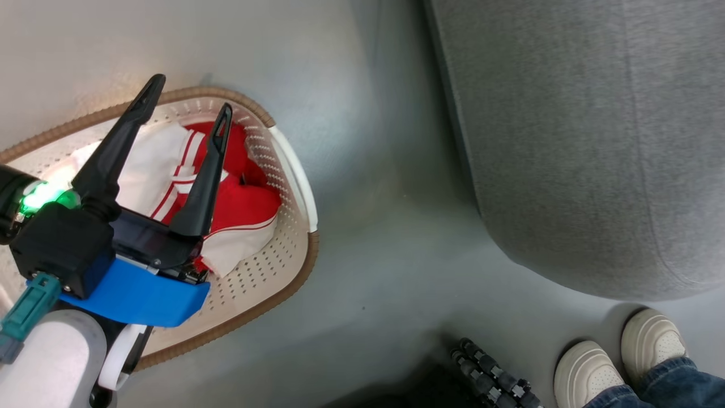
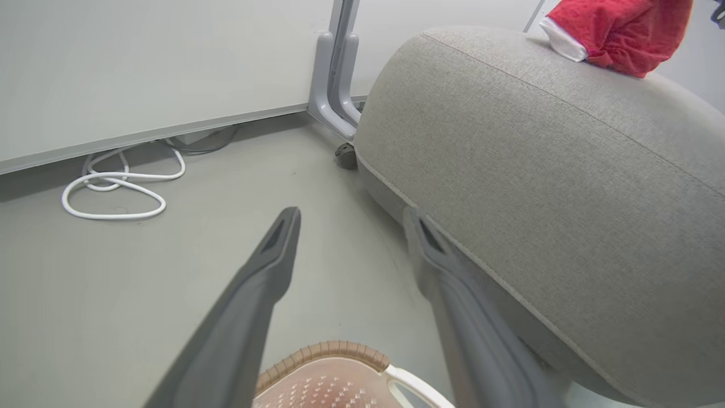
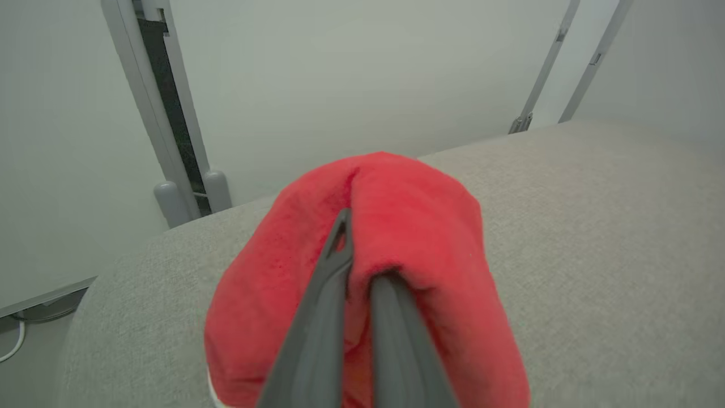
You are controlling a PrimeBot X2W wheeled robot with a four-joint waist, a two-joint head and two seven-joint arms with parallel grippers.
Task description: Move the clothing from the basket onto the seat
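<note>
In the head view my left gripper (image 1: 187,107) hangs open above the basket (image 1: 283,258), a cream perforated tub with a brown rim. Inside lies the red-and-white striped garment (image 1: 238,201), untouched by the fingers. The left wrist view looks past its open fingers (image 2: 272,266) to the basket's rim (image 2: 328,354) and the grey seat (image 2: 544,187). My right gripper (image 3: 362,266) is shut on the plain red garment (image 3: 408,215), held over the seat (image 3: 612,238). That garment (image 2: 617,28) shows from afar on the seat's top, with white edging.
A person's pale shoes (image 1: 617,357) and jeans stand at the lower right near the seat (image 1: 595,141). A black ribbed cable (image 1: 493,379) lies beside them. A white cord (image 2: 113,187) is coiled on the floor by the wall, near a grey partition foot (image 2: 334,85).
</note>
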